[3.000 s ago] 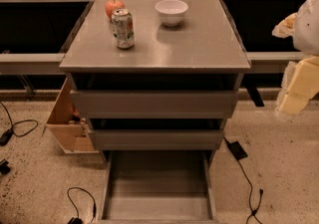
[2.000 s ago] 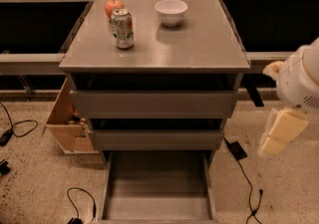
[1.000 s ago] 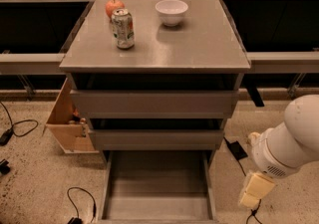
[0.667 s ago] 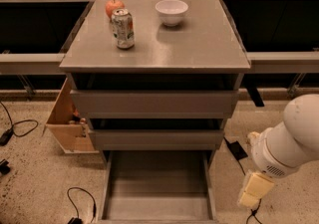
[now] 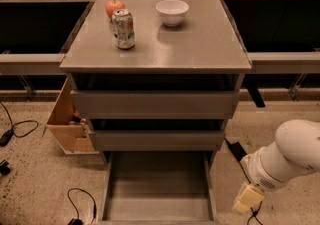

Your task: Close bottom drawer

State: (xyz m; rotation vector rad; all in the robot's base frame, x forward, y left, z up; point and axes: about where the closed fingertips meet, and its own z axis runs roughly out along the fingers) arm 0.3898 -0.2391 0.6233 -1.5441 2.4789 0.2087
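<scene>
The bottom drawer [image 5: 157, 189] of the grey cabinet [image 5: 155, 44] is pulled far out toward me, a wide shallow grey tray that looks empty; its front edge runs along the bottom of the view. The two taller drawers [image 5: 155, 103] above it stand only slightly out. My gripper [image 5: 247, 199] is a cream-coloured end on the white arm [image 5: 287, 156], low at the right. It sits just outside the drawer's right wall, close to the floor and apart from the drawer.
On the cabinet top stand a soda can [image 5: 123, 29], a red apple [image 5: 114, 6] and a white bowl [image 5: 172, 12]. A light wooden box [image 5: 67, 124] sits left of the cabinet. Black cables [image 5: 80, 204] lie on the speckled floor on both sides.
My arm has come down from the upper right to low beside the drawer's right side, and is still moving. The drawer has not moved.
</scene>
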